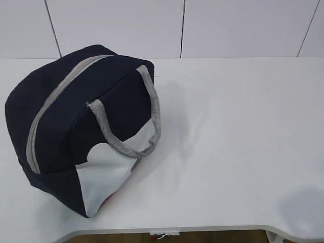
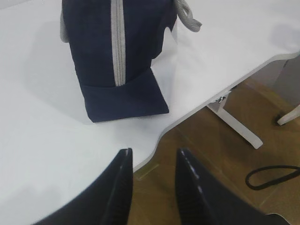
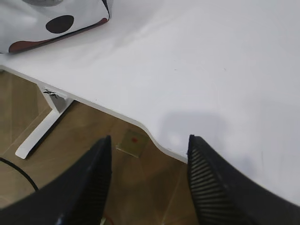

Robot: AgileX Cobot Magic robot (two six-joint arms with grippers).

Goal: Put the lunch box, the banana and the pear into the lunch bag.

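Note:
The navy-blue lunch bag (image 1: pixel 66 116) stands on the left of the white table (image 1: pixel 238 152), its grey zipper (image 1: pixel 55 101) closed along the top and its grey handle (image 1: pixel 126 126) hanging over the white lower panel. The lunch box, banana and pear are out of view. In the left wrist view the bag (image 2: pixel 117 56) stands ahead of my left gripper (image 2: pixel 152 157), which is open and empty over the table's front edge. My right gripper (image 3: pixel 150 143) is open and empty at the front edge; the bag's white spotted panel (image 3: pixel 51 23) shows at top left. Neither gripper shows in the exterior view.
The table's curved front edge (image 2: pixel 187 117) runs under both grippers, with wooden floor below. A white table leg (image 2: pixel 236 129) and a black cable (image 2: pixel 274 176) show on the floor. A white panelled wall (image 1: pixel 182 28) stands behind the table.

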